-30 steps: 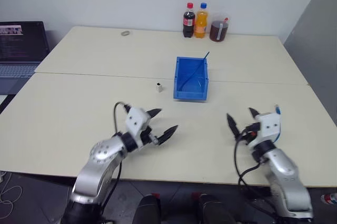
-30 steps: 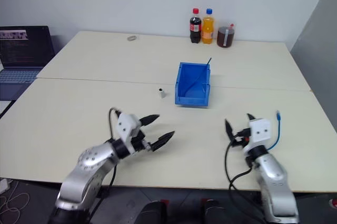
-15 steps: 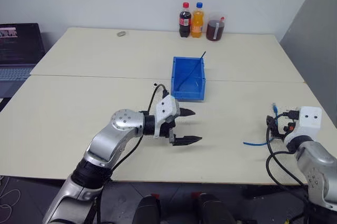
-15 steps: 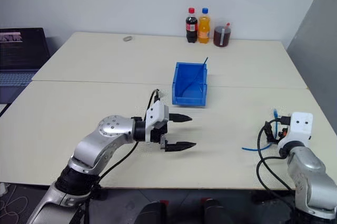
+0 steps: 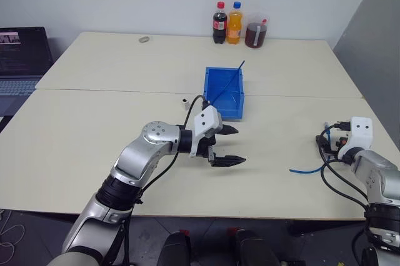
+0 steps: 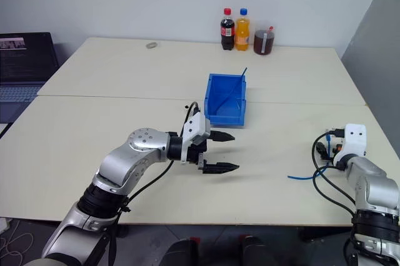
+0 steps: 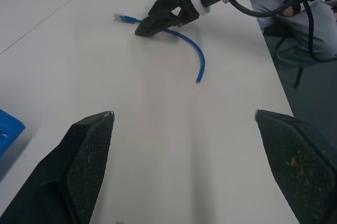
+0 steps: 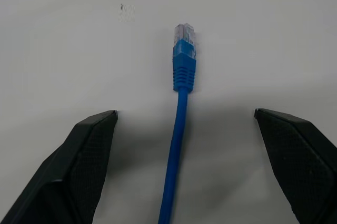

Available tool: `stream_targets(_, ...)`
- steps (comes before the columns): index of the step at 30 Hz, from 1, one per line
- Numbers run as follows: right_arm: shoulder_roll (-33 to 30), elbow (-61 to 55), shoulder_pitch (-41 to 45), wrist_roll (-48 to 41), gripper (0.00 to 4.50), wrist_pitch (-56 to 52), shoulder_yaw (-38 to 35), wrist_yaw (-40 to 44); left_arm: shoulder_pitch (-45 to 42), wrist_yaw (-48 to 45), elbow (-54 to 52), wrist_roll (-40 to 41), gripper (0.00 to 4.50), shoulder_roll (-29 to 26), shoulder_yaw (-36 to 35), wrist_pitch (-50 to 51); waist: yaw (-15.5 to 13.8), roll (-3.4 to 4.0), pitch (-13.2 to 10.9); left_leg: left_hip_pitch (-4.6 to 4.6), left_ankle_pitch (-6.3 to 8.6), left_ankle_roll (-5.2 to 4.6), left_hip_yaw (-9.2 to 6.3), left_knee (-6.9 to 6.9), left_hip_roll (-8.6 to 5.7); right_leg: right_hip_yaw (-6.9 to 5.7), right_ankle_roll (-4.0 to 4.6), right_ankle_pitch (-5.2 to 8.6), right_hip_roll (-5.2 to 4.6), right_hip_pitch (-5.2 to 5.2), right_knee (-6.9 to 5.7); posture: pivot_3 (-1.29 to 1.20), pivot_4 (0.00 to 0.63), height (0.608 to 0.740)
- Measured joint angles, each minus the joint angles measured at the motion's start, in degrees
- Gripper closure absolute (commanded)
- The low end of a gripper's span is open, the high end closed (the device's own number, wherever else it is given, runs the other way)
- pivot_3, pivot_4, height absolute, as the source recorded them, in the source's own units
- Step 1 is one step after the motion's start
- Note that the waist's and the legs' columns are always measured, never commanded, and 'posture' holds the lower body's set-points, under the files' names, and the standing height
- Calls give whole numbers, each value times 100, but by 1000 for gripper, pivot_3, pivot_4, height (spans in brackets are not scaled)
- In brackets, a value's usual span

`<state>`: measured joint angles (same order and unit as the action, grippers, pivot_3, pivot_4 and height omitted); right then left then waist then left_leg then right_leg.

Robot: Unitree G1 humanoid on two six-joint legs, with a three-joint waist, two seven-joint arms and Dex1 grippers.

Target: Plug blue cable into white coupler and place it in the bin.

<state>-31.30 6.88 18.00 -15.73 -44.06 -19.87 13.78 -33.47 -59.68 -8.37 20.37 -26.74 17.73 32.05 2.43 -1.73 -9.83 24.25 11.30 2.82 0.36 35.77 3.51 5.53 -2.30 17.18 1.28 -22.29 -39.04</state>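
Right wrist view puts my right pincer (image 8: 181, 169) wide apart, straddling the blue cable (image 8: 180, 103) lying loose on the tabletop (image 8: 63, 34); it looks light and floppy, so I'd pinch the stiff boot behind the clear plug.

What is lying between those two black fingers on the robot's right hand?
The blue cable, its clear plug pointing away, on bare table; the right wrist view shows it.
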Motion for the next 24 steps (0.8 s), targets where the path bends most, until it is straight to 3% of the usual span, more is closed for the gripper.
stream_targets(6,-177,646,272,103,2002,365,104,245,4,-12,-1,-1,0,-8,0,-1,-3,0,0,0,0,0,2,15,-1,3,-11,-6,-2,5,0,0,150,740)
stream_targets(7,-202,735,314,110,2427,397,106,265,4,-21,-1,-1,0,-9,0,-2,-6,0,0,0,0,0,2,16,-2,3,-11,-7,-2,5,0,0,150,740)
stream_targets(9,-224,823,348,114,2621,448,115,309,4,-36,-1,-1,0,-10,0,-2,-13,0,0,1,0,0,2,16,-2,2,-11,-7,-2,5,0,0,150,740)
stream_targets(10,-262,928,393,115,3051,506,139,373,4,-55,-1,-1,0,-10,0,-3,-14,0,0,1,0,0,3,16,-2,3,-11,-7,-2,5,0,0,150,740)
stream_targets(11,-285,964,398,116,3086,537,146,394,5,-67,-1,-2,0,-11,0,-4,-15,0,0,1,0,0,2,16,-2,3,-11,-7,-2,5,0,0,150,740)
stream_targets(16,-588,1090,404,100,4284,668,250,992,137,-72,-13,-13,0,-69,-4,-17,-12,3,-2,2,0,0,4,15,-2,5,-11,-7,-2,3,0,0,150,740)
stream_targets(20,-923,380,381,-16,4411,728,741,1939,468,43,-217,-10,0,-223,-92,5,78,27,-13,1,0,0,4,12,1,10,-11,-6,1,-1,-1,0,150,740)
stream_targets(24,-1139,-493,527,-140,4423,694,1259,2704,1252,-90,-690,94,0,-845,-280,79,134,28,-15,-1,0,-1,-9,9,11,4,-3,-2,12,-3,-3,0,150,740)
